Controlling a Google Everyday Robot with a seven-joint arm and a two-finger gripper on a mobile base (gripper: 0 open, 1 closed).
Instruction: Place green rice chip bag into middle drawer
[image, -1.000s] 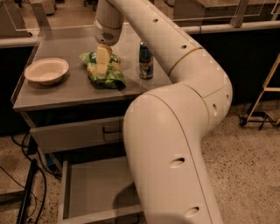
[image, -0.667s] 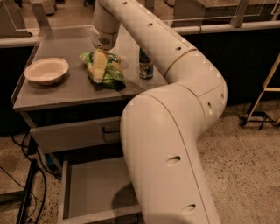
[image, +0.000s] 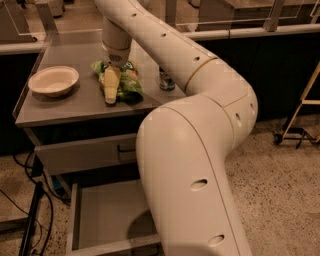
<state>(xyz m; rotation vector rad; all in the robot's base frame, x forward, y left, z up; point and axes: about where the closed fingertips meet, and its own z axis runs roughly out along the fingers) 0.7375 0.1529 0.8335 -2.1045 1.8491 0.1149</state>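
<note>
Camera view: the gripper (image: 111, 92) sits down on the green rice chip bag (image: 129, 85), which lies on the grey cabinet top (image: 75, 107) between a white bowl (image: 52, 80) and a blue can (image: 166, 80). Over the last second the gripper has slid toward the near edge of the bag and dropped lower onto it, while the big white arm (image: 200, 150) has shifted slightly to the left. The bag itself has barely shifted. Whether the gripper has clamped the bag or merely presses on it cannot be told from this angle.

That puts the job, by the look of it, at the pick-up stage: the bag is not yet lifted and remains well apart from its destination.

Below the cabinet top, the closed drawer front (image: 80, 155) carries a dark handle at its centre. Beneath that, the middle drawer (image: 105, 215) stands pulled out, its shallow grey tray open to the camera; the visible part holds nothing, though the arm hides its right side. The bowl also appears to hold nothing.
</note>
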